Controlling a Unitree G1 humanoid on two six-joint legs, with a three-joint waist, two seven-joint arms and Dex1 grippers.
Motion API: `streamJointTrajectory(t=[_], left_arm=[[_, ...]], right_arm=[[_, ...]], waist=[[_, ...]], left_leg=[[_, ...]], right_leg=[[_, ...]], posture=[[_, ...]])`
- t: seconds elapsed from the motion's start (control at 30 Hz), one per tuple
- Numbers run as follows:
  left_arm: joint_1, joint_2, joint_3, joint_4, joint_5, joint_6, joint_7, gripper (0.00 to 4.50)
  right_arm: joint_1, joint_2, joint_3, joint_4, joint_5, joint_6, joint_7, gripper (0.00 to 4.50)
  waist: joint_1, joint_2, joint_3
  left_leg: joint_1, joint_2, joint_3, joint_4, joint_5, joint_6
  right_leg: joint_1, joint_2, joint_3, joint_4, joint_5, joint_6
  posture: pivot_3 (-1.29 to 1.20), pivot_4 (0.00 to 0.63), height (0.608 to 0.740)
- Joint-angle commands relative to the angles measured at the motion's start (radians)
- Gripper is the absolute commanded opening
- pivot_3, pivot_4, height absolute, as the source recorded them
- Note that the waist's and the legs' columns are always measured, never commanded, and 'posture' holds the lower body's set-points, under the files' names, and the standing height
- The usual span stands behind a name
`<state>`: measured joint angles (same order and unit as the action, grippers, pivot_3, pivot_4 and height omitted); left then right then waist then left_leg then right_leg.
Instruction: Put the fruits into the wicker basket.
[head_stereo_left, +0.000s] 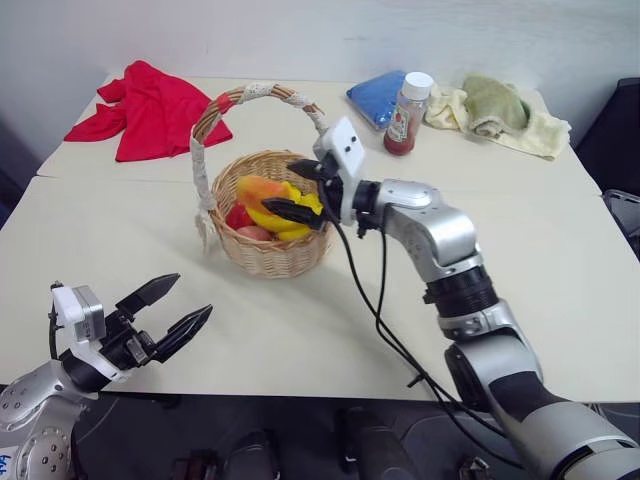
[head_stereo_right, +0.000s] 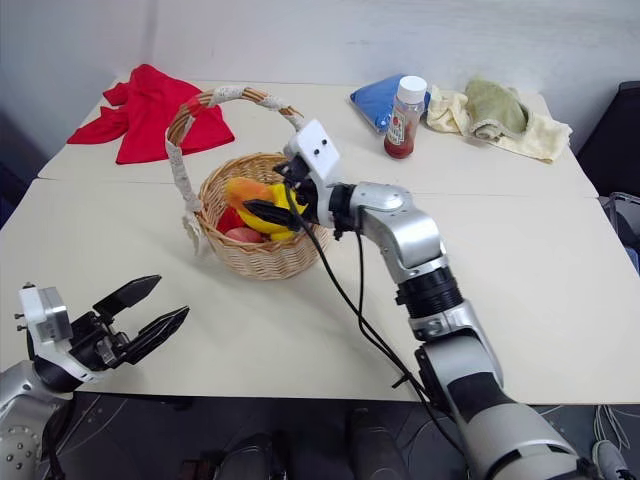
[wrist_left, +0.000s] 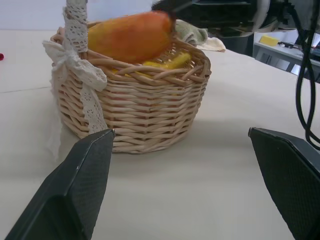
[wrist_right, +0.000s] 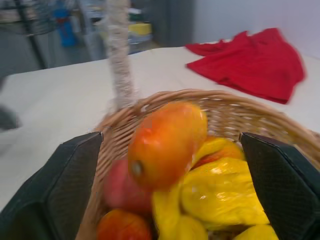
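Note:
The wicker basket (head_stereo_left: 270, 250) stands mid-table, its arched handle (head_stereo_left: 205, 140) wrapped in white lace. Inside lie the fruits: an orange-yellow mango (wrist_right: 167, 142) on top, yellow pieces (wrist_right: 220, 195) and red ones (wrist_right: 120, 187) below it. My right gripper (head_stereo_left: 282, 187) reaches in over the basket rim from the right. It is open, its fingers (wrist_right: 60, 190) standing clear on either side of the mango. My left gripper (head_stereo_left: 192, 296) hovers open by the table's front left edge, pointing at the basket (wrist_left: 135, 115), with nothing between its fingers.
A red cloth (head_stereo_left: 150, 105) lies at the back left. A red-labelled bottle (head_stereo_left: 407, 112) with a white cap, a blue cloth (head_stereo_left: 378, 95) and a yellow-green towel (head_stereo_left: 500, 112) sit at the back right. A black cable (head_stereo_left: 380, 320) hangs from my right arm.

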<state>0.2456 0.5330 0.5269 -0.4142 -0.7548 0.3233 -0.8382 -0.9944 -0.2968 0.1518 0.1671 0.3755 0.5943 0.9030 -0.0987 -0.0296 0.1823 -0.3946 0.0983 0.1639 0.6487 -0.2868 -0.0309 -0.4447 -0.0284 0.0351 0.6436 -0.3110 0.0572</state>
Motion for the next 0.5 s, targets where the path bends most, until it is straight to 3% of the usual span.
streamJointTrajectory(t=[0.03,0.1,0.2,0.33,0.5], left_arm=[[0.0,0.007,0.021,-0.012,-0.017,-0.018,0.004,4.5],[-0.009,0.008,0.028,-0.012,-0.024,-0.018,0.008,4.5],[-0.024,0.009,0.032,-0.019,-0.037,-0.012,0.024,4.5],[-0.038,0.015,0.027,-0.025,-0.043,-0.002,0.034,4.5],[-0.054,0.024,0.019,-0.025,-0.043,0.001,0.04,4.5]], right_arm=[[0.031,-0.128,-0.061,-0.112,0.113,0.055,0.187,4.49],[0.044,-0.195,-0.07,-0.079,0.113,0.056,0.238,4.49],[0.003,-0.195,-0.087,0.101,0.037,-0.067,0.19,4.49],[-0.133,-0.08,-0.1,0.385,-0.033,-0.22,0.086,4.49],[-0.283,0.066,-0.096,0.702,-0.101,-0.421,0.089,4.49]], waist=[[0.002,0.0,0.0],[0.003,0.0,0.0],[-0.011,-0.001,0.0],[-0.044,-0.001,0.001],[-0.074,-0.001,0.001]], left_leg=[[0.0,0.0,0.0,0.0,0.0,0.0],[0.001,-0.001,0.001,0.0,-0.001,0.001],[0.005,-0.003,0.005,0.0,-0.001,0.001],[0.009,-0.004,0.007,0.001,0.001,0.003],[0.011,-0.001,0.005,-0.001,0.006,-0.002]], right_leg=[[0.0,0.0,0.0,0.0,0.0,0.0],[0.0,0.001,0.0,0.0,0.0,0.0],[0.001,0.002,0.001,0.003,0.001,0.001],[0.0,0.002,0.005,0.01,0.002,0.001],[0.0,0.005,0.009,0.015,0.003,-0.002]], posture=[[0.0,0.15,0.74],[0.0,0.15,0.74],[0.0,0.15,0.74],[0.0,0.15,0.74],[0.0,0.15,0.74]])
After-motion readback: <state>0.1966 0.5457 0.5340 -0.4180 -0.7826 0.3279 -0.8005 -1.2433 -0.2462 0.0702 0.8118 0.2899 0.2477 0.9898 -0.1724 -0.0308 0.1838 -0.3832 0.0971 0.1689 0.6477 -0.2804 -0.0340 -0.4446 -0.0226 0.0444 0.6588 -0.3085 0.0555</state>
